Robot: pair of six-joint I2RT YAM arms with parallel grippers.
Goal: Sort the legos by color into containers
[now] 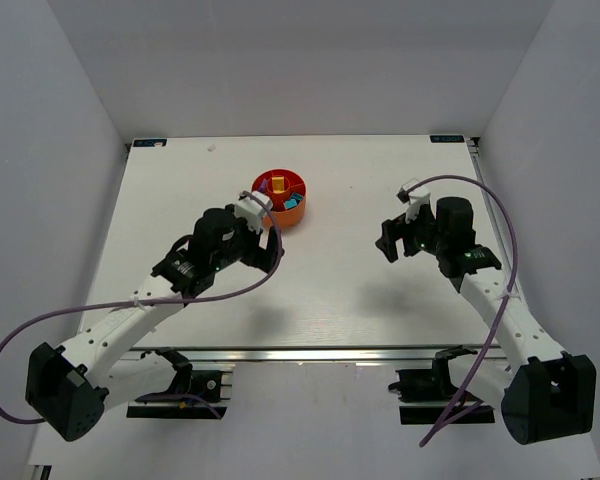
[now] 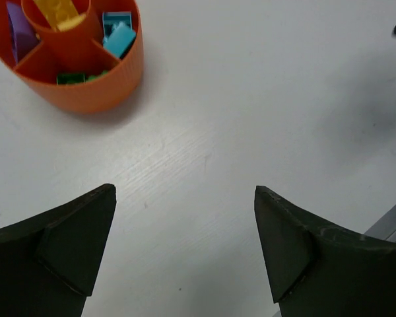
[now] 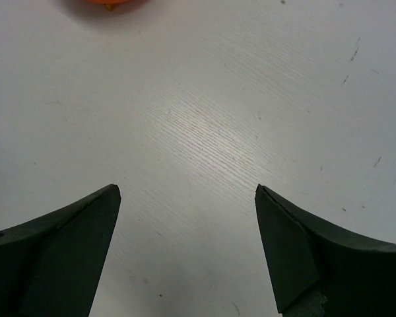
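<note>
The round orange-red bowl stands at the table's far middle, and shows at the top left of the left wrist view. Its compartments hold legos: yellow in the central hub, purple, cyan and green in wedges round it. My left gripper is open and empty, above bare table just in front of the bowl. My right gripper is open and empty over bare table to the bowl's right. Only a sliver of the bowl shows in the right wrist view.
White walls enclose the table on the left, right and far sides. A metal rail runs along the table's near edge. Purple cables loop off both arms.
</note>
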